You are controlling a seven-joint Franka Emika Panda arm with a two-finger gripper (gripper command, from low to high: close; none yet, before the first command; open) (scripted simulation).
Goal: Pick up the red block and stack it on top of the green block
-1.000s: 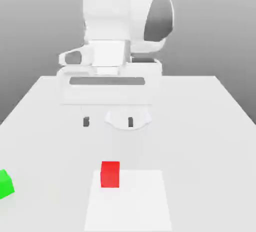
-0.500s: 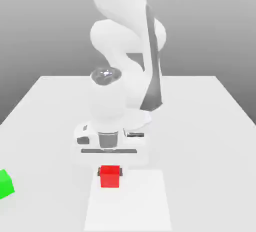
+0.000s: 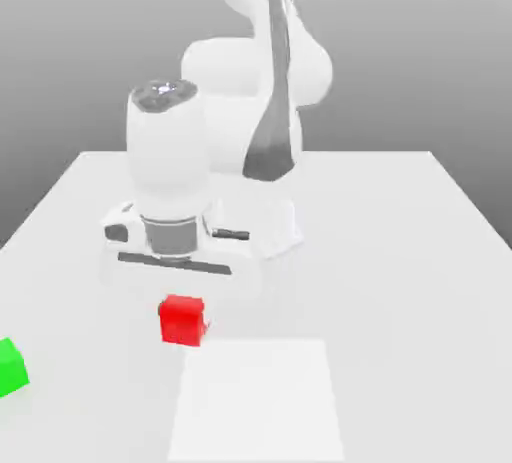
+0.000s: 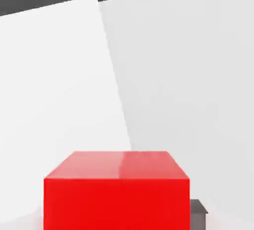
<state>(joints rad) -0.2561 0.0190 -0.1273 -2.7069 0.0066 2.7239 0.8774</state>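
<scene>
With gripper [image 3: 184, 316] closed on both sides, held red block [image 3: 182, 322], slightly turned, near white square [image 3: 258, 401]. Saw green block [image 3: 10, 369] well apart, on table [image 3: 400, 301] at the exterior view's left edge.

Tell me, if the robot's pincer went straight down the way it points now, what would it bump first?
Probably the pale table, and the red block in the pincer would touch it first. How far down that is, I can't tell.
</scene>
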